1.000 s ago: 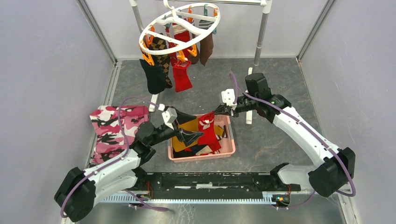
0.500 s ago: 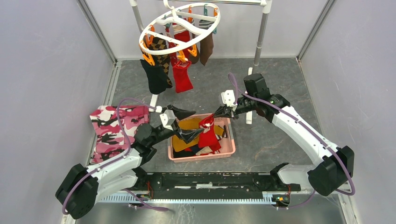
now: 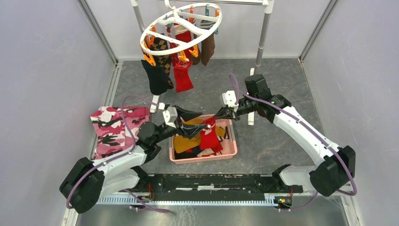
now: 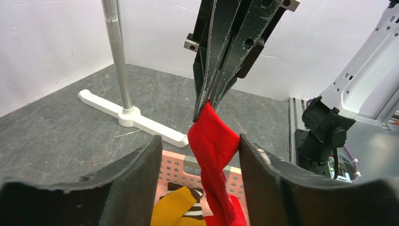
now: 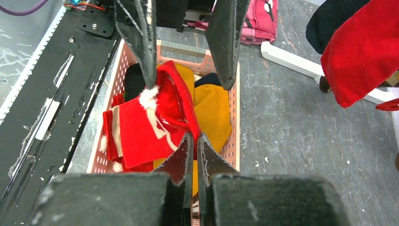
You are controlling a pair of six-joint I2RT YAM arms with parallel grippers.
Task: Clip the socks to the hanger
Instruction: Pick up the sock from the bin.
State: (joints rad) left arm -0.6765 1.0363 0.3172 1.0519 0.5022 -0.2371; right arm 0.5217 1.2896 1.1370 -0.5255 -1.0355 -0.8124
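My right gripper (image 3: 214, 116) is shut on the top of a red sock (image 3: 208, 134) and holds it up over the pink basket (image 3: 231, 141). In the right wrist view the gripper (image 5: 194, 141) pinches the sock (image 5: 141, 125), which has white markings. My left gripper (image 3: 201, 121) is open, its fingers on either side of the sock; in the left wrist view (image 4: 200, 155) the sock (image 4: 214, 141) hangs between them. Mustard socks (image 5: 214, 103) lie in the basket. The white hanger (image 3: 181, 26) hangs at the back with black (image 3: 154, 77), red (image 3: 183, 75), argyle and brown socks clipped on.
A pink camouflage cloth (image 3: 115, 129) lies left of the basket. The metal rack's poles (image 3: 263, 37) and white feet (image 4: 134, 117) stand behind the basket. Grey walls close in both sides.
My left gripper has risen, so its open fingers now straddle the red sock. My right gripper has kept its hold and stayed at about the same height.
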